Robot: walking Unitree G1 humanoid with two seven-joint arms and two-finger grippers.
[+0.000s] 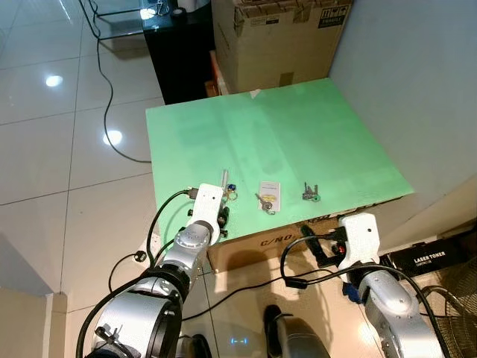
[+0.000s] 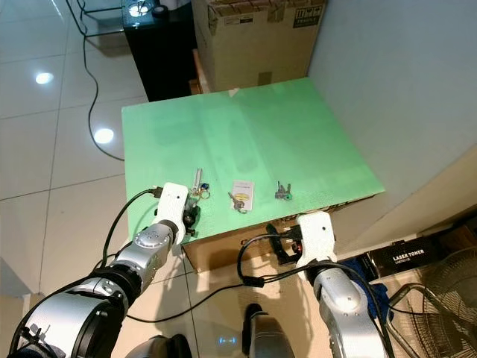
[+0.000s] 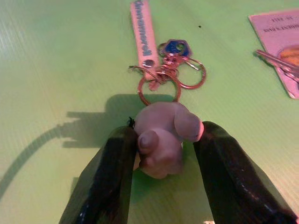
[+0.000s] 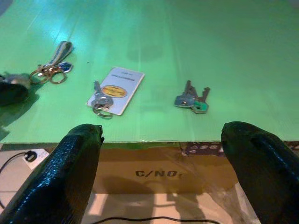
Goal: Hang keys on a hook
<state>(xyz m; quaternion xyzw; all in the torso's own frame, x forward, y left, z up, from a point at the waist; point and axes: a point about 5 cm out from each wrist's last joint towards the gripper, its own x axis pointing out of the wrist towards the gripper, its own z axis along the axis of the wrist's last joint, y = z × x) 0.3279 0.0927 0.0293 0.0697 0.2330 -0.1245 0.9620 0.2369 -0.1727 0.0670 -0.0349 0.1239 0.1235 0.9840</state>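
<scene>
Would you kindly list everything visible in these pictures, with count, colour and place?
Table: one, green top.
Strap keyring: one, pale strap, gold rings, blue key, near table's front-left.
Figurine charm: one, pale, between left fingers.
Card with keys: one, white, front centre.
Key bunch: one, grey and teal, right of card.
Cardboard box: one, brown, behind table.
Cables: several, black, on floor.
Left gripper: around charm.
Right gripper: open, before table edge.

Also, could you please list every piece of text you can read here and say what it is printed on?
"C/NO" on the cardboard box under the green board.
"LASER TONER" on the black box on the floor.
Print on the white card, the keychain strap and the big carton's label: too small or blurred.
</scene>
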